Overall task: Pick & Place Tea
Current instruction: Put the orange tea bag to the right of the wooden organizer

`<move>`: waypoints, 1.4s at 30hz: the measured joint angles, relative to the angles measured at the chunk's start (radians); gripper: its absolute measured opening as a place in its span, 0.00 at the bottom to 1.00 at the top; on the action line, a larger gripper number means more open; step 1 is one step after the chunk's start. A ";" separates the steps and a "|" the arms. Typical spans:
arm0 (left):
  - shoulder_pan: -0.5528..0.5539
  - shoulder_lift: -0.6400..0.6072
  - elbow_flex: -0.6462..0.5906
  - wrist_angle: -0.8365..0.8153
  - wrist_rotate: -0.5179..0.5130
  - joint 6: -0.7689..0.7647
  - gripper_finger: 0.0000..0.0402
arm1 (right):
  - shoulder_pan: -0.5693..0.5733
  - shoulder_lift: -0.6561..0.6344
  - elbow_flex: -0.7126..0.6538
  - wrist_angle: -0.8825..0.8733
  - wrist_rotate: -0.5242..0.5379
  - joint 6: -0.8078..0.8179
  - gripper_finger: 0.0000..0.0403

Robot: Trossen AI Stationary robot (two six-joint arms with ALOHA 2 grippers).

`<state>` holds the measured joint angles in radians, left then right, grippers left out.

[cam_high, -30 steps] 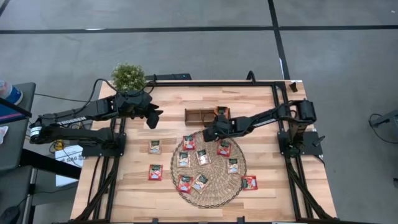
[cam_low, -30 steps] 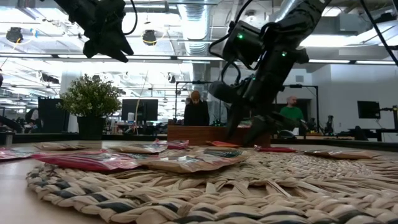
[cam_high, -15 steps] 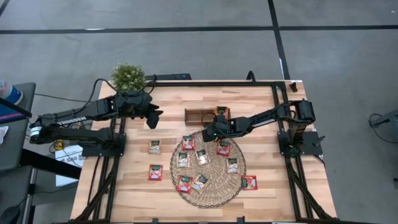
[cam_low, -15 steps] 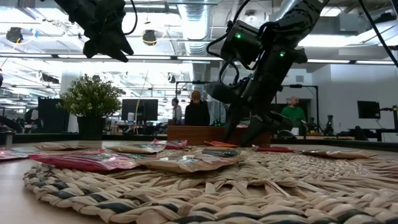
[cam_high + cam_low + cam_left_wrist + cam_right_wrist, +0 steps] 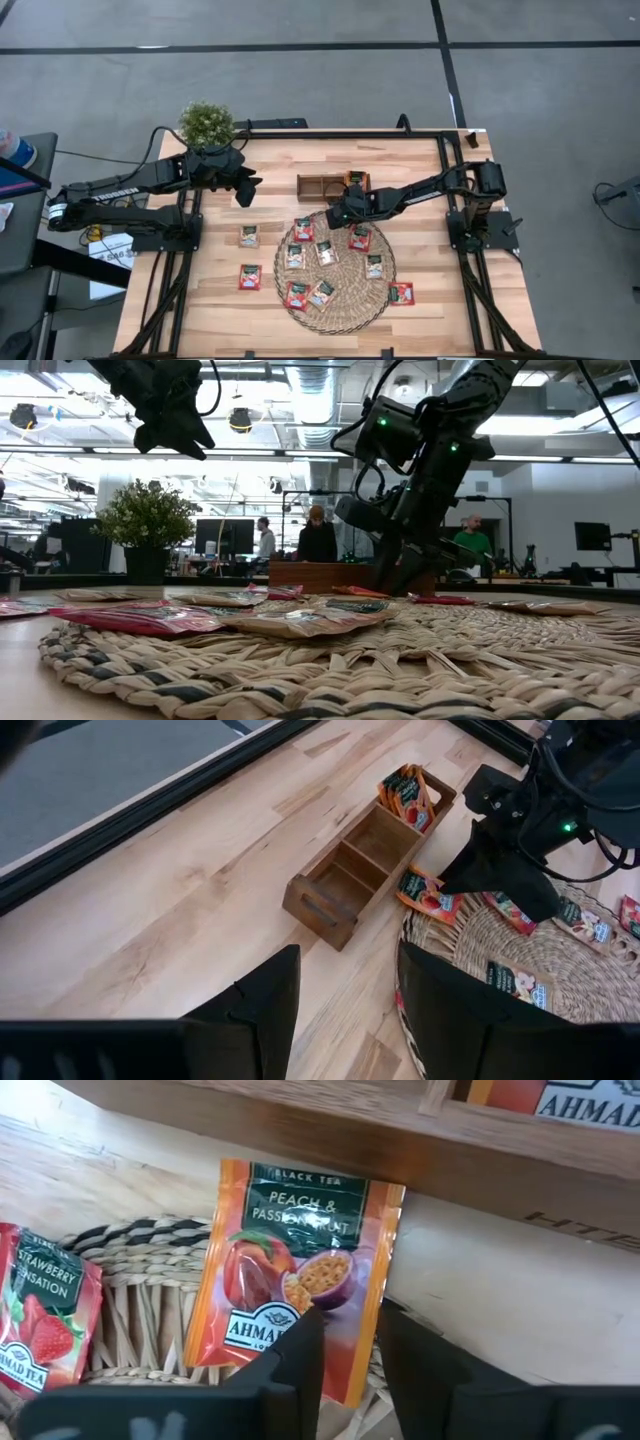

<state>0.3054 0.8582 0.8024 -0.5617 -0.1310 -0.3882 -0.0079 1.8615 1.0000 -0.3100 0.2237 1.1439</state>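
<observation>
A peach tea sachet [image 5: 290, 1250] lies flat at the far rim of the round wicker mat [image 5: 340, 305], its far edge against the wall of the wooden tray [image 5: 318, 186]. My right gripper [image 5: 350, 1325] slants down onto it, with a narrow gap left between the fingers. One finger stands over the sachet's near right corner, the other just beside its edge. Several more tea sachets lie on the mat [image 5: 326, 252], and some stand in the tray's right compartment [image 5: 408, 795]. My left gripper [image 5: 245, 190] hangs open, high above the table's far left. My right gripper comes from above, slanting toward the tray, at the peach sachet's near right corner [image 5: 345, 1380]. That corner shows in the gap between the fingers. The sachet lies flat on the mat and table. I cannot tell whether the fingers touch it.
A potted plant [image 5: 206, 122] stands at the far left corner. Loose sachets lie on the bare wood left of the mat [image 5: 248, 236] [image 5: 249, 277] and one right of it [image 5: 401, 293]. People show in the room behind the table.
My right gripper has stayed at the mat's far rim, and its fingers have drawn much closer together around the peach sachet's corner. The sachet has not moved.
</observation>
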 joint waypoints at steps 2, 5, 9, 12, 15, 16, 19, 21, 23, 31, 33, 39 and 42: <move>0.000 0.000 0.000 0.000 0.000 0.000 0.40 | -0.001 0.001 0.000 -0.005 0.000 0.000 0.20; 0.000 0.000 0.000 0.000 0.000 0.000 0.40 | -0.001 0.001 -0.001 -0.010 -0.001 -0.001 0.17; 0.000 0.000 0.000 0.000 0.000 0.000 0.40 | -0.001 0.002 -0.001 -0.015 -0.001 -0.001 0.14; 0.000 0.000 0.000 0.000 0.000 0.000 0.40 | -0.001 0.002 -0.001 -0.021 0.000 -0.001 0.11; 0.000 0.000 0.000 0.000 0.000 0.000 0.40 | -0.001 0.002 -0.001 -0.024 0.000 -0.016 0.08; 0.000 0.000 0.000 0.000 0.000 0.000 0.40 | -0.001 0.002 -0.001 -0.025 0.000 -0.019 0.07; 0.000 0.000 0.000 0.000 0.000 0.000 0.40 | 0.000 0.002 -0.002 -0.026 -0.001 -0.029 0.04; 0.000 0.000 0.000 0.000 0.000 0.000 0.40 | 0.000 0.002 0.004 -0.031 -0.001 -0.046 0.02; 0.000 0.000 0.000 0.000 0.000 0.000 0.40 | 0.000 0.002 0.020 -0.047 -0.002 -0.063 0.02; 0.000 0.000 0.000 0.000 0.000 0.000 0.40 | -0.004 0.009 0.101 -0.127 -0.009 -0.158 0.05; 0.000 0.000 0.000 0.000 0.000 0.000 0.40 | -0.010 0.009 0.104 -0.132 -0.015 -0.158 0.08; 0.000 0.000 0.000 0.000 0.000 0.011 0.40 | -0.028 0.008 0.104 -0.130 -0.049 -0.160 0.20; 0.000 0.000 0.000 0.000 0.000 0.012 0.40 | -0.028 0.008 0.105 -0.121 -0.054 -0.162 0.28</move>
<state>0.3054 0.8585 0.8024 -0.5619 -0.1310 -0.3759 -0.0358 1.8693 1.1049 -0.4309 0.1701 0.9820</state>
